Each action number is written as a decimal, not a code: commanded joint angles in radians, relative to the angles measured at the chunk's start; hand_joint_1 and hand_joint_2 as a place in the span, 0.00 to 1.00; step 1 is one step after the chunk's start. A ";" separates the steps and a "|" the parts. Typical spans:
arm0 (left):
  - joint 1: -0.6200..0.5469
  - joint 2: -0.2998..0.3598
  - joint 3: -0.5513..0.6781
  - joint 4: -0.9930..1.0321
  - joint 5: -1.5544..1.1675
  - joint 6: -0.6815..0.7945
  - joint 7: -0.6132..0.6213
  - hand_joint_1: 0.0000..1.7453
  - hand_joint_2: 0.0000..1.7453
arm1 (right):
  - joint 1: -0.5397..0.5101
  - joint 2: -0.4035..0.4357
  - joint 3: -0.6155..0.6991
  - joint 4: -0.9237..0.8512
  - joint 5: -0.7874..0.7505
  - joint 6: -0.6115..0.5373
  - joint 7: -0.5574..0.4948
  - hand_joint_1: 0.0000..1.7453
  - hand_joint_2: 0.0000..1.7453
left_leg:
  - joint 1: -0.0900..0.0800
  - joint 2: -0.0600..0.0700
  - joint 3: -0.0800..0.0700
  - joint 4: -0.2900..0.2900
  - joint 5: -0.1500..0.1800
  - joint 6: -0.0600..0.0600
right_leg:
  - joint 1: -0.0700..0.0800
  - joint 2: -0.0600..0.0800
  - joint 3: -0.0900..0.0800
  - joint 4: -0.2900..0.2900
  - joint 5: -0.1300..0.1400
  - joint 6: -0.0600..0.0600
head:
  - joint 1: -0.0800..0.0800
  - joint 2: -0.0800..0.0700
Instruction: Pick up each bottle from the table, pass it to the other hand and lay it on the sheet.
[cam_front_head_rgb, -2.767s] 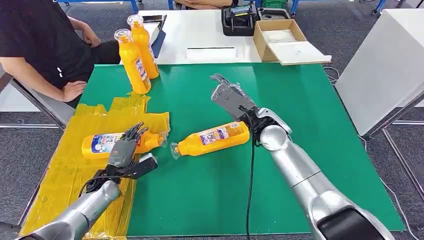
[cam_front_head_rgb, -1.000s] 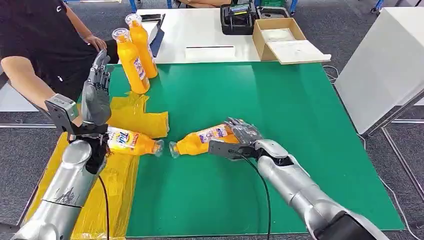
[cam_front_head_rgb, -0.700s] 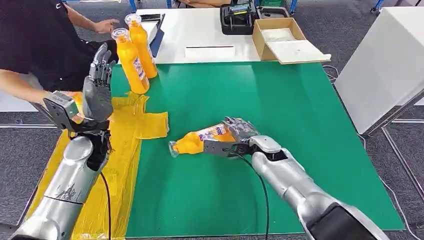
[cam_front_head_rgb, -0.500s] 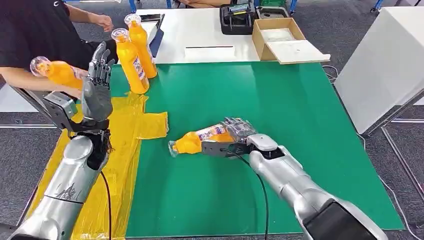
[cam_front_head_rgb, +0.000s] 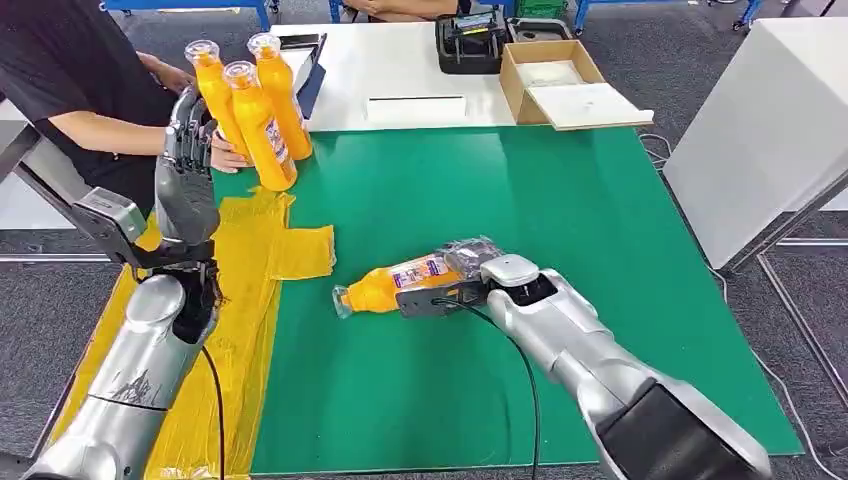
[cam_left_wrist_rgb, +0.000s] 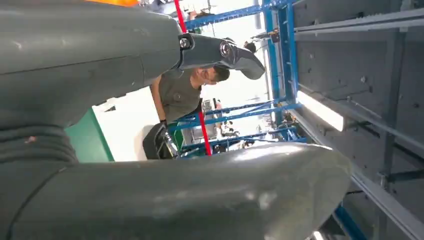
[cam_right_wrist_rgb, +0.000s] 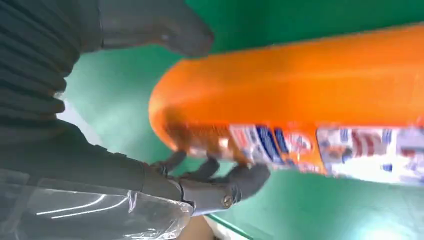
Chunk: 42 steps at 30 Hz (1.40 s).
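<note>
The right hand (cam_front_head_rgb: 470, 272), nearest on the green-topped counter (cam_front_head_rgb: 600, 260), is wrapped round the base end of an orange plastic bottle with a printed label (cam_front_head_rgb: 400, 283). That bottle lies on its side on the green surface, its clear cap end pointing toward the crinkled yellow plastic sheet (cam_front_head_rgb: 250, 290) and lying just short of it. In the right wrist view the dark fingers (cam_right_wrist_rgb: 220, 182) curl under the bottle and the thick thumb (cam_right_wrist_rgb: 160, 27) sits over it, so the hand is grasping it.

To the left, the left hand (cam_front_head_rgb: 186, 180) is raised above the sheet with its fingers straight and apart, holding nothing.

Farther back, at the counter's far left corner, stand three upright orange bottles with clear caps (cam_front_head_rgb: 262, 125), close together. A person in a black shirt (cam_front_head_rgb: 70, 70) sits beside that corner, one hand (cam_front_head_rgb: 228, 155) on the leftmost of the three.

Beyond the green surface is a white table (cam_front_head_rgb: 400, 70) carrying an open cardboard box (cam_front_head_rgb: 560, 80) and a black case (cam_front_head_rgb: 470, 40).
</note>
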 joint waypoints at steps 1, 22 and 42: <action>0.002 -0.016 0.023 0.016 0.006 0.003 0.002 0.00 0.00 | 0.073 0.006 0.073 0.076 0.002 0.064 -0.025 1.00 1.00 | 0.000 -0.004 0.004 -0.003 0.000 -0.002 | 0.001 -0.007 0.006 -0.003 -0.001 0.000 | 0.000 0.000; -0.018 -0.020 0.041 0.007 0.018 0.012 0.020 0.00 0.00 | 0.066 0.040 0.099 0.071 0.023 0.064 -0.019 0.00 1.00 | 0.001 0.000 0.011 -0.002 -0.002 -0.002 | 0.001 -0.002 0.011 -0.002 -0.001 -0.001 | 0.000 0.000; -0.017 -0.026 0.049 -0.003 0.025 0.018 0.023 0.00 0.00 | 0.054 0.040 0.102 0.070 0.022 0.076 -0.031 0.00 1.00 | 0.001 0.001 0.012 -0.001 -0.002 -0.002 | 0.001 -0.001 0.012 -0.002 -0.001 -0.001 | 0.000 0.000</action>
